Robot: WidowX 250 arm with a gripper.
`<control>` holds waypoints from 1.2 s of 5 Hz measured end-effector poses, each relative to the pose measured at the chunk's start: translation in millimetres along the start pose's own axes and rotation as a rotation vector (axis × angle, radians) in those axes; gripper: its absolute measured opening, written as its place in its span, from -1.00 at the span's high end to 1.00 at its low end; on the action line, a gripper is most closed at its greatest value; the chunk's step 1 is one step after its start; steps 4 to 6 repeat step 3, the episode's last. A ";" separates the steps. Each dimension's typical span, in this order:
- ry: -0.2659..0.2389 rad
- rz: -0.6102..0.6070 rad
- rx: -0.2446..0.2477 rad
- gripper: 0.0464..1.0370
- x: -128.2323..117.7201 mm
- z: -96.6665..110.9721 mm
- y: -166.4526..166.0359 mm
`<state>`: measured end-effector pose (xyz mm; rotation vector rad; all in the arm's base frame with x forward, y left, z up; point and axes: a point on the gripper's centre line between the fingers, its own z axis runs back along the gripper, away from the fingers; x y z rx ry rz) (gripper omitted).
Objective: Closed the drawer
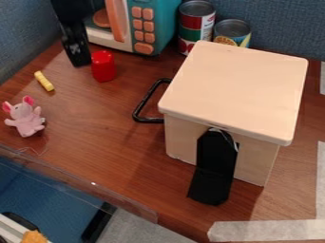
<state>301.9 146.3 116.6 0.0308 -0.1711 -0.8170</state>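
1. I can't read any words, numbers or signs from here.
2. The tall can (pixel 196 23) wears a label (pixel 207 26) in red, green and white; its print is too small for me to make out.
3. Beside it, the short can (pixel 231 27) has a label with yellow and blue on it, and I can't read that either.
4. On the toy microwave (pixel 162 28), I can make out no lettering or numbers on the orange buttons (pixel 148 25).
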 end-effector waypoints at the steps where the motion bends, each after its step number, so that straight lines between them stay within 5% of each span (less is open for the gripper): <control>1: 0.042 0.058 0.048 -0.92 -12.1 19.2 0.9; 2: 0.129 0.075 0.029 -0.92 -14.3 30.7 -6.0; 3: 0.177 0.064 -0.040 -0.92 -8.4 48.5 -7.8; 6: 0.177 0.064 -0.040 -0.92 -8.4 48.5 -7.8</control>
